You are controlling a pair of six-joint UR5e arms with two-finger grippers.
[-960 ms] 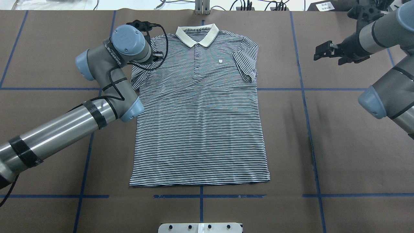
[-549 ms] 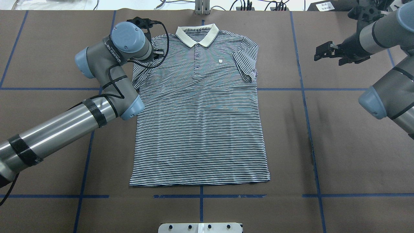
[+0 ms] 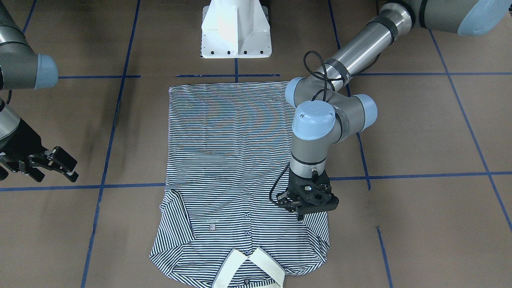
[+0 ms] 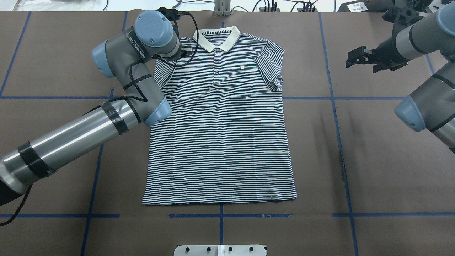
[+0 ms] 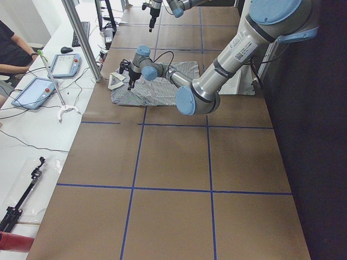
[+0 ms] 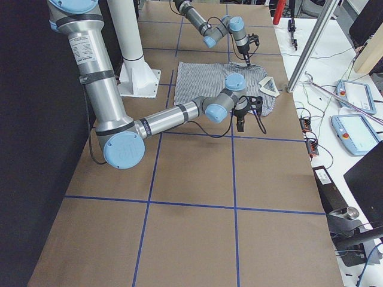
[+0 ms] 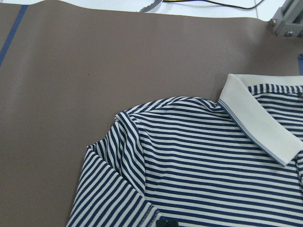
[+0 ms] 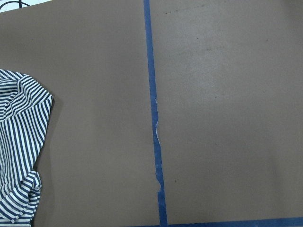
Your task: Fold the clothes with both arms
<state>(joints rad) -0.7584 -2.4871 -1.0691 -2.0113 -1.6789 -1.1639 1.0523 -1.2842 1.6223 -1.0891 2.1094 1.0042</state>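
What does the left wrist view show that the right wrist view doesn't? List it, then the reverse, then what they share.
Only the left wrist view: the polo shirt's cream collar and shoulder, plus a metal frame post at the table's far edge. Only the right wrist view: the shirt's opposite sleeve, rumpled, and a blue tape line running top to bottom. Both: striped fabric, the brown table cover, some blue tape.

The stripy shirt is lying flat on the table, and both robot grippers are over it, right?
Not quite. Only the left gripper is over the shirt, near one shoulder. The right gripper hangs over bare table, well off to the shirt's side, as the overhead view shows. The shirt does lie flat on the table.
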